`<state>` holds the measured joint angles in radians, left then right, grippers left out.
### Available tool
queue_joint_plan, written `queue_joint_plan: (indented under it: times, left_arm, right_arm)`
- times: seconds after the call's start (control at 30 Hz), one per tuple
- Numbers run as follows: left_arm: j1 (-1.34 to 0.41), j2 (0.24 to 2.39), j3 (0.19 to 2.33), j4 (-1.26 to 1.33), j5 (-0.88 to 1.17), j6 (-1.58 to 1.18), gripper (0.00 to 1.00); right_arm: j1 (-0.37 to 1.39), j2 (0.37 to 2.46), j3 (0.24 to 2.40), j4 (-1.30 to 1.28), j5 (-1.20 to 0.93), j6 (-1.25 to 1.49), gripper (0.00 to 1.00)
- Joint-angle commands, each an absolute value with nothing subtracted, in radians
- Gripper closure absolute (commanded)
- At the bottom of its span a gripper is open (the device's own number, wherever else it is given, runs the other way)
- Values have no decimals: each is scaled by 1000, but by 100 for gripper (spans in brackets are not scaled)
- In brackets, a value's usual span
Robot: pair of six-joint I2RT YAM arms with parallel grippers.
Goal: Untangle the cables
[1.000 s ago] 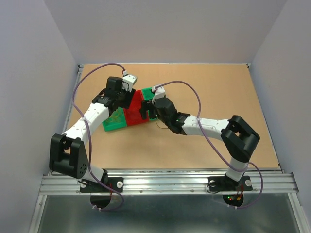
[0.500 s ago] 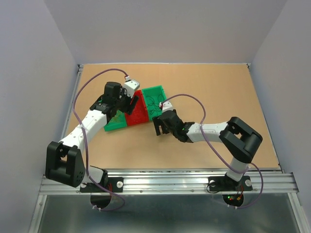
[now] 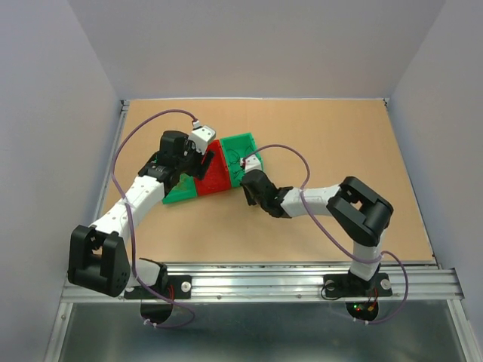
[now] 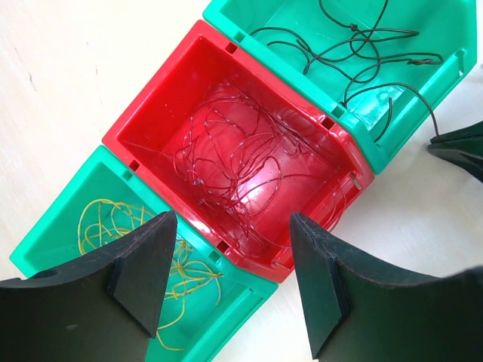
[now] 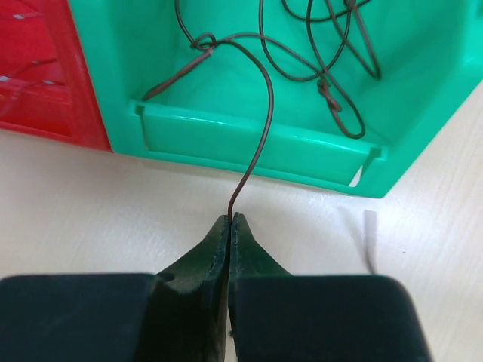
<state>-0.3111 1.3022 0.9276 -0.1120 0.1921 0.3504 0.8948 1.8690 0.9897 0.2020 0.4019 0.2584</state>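
Grip confirmed: right gripper clenched on the free end of a hair-thin dark brown cable, which rises from the fingertips, crosses the front wall of the open green plastic bin and joins loose dark loops inside. Judgement: lift that end clear of the wall before carrying it, slowly, lest the pull drag the bin or tighten the loops. Meanwhile the left gripper hangs released above the red plastic bin of fine reddish wires, touching nothing.
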Motion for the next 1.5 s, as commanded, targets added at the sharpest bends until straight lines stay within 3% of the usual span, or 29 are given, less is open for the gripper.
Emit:
queue_joint_plan:
  times: [0.0,0.13,0.23,0.63,1.03,1.3,1.4,1.43,1.47]
  left_arm:
    - [-307,1255,913,-67,213,354,28]
    - [-307,1252,904,-64,212,356,28]
    - [-307,1253,899,-63,215,354,28]
    - [-307,1253,885,-52,219,360,29]
    - [-307,1244,871,-48,227,362,29]
    - [-307,1244,867,-41,226,367,29]
    - [-307,1241,865,-41,219,365,29]
    - [-307,1236,862,-37,216,364,28]
    - [-307,1233,862,-37,212,364,28]
  right_arm:
    - [890,1744,1002,212,336,215,100]
    - [882,1672,1055,189,273,190,99]
    - [839,1666,1127,166,93,192,99]
    - [644,1850,1399,158,-281,362,99]
    - [569,1977,1371,371,-457,500,100]
    - [540,2036,1400,247,-252,397,99]
    - [541,2022,1387,236,-219,374,73]
    - [543,1996,1368,236,-206,370,51]
    - [543,1996,1358,236,-196,365,46]
